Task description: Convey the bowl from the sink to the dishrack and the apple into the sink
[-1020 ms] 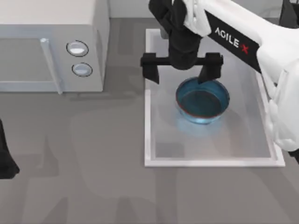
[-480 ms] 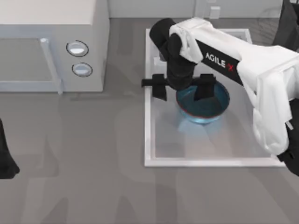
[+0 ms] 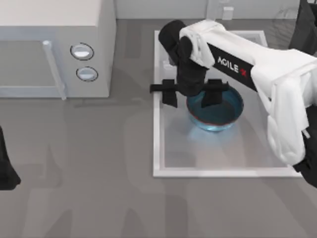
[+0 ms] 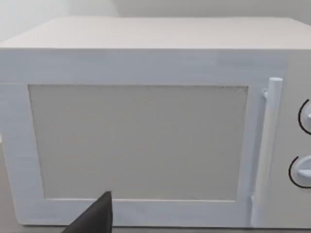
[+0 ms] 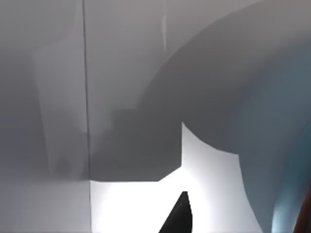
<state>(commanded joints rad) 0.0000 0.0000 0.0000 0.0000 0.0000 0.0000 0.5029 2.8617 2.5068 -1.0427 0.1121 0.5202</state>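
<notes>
Now our right gripper (image 3: 190, 94) spread, straddling left rim of bowl (image 3: 220, 111) in sink (image 3: 157, 144). We judge bowl glossy, rigid, slippery: pinch rim wall. Left gripper (image 3: 6, 171) parked far left, state unclear.

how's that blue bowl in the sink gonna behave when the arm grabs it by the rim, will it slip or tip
The bowl looks glossy, so it may be slippery in a rim pinch. The right end effector straddles its rim on one side only, so lifted there the bowl would probably tilt. It seems rigid, and its round shape could let it slide on the smooth sink floor if nudged.
</notes>
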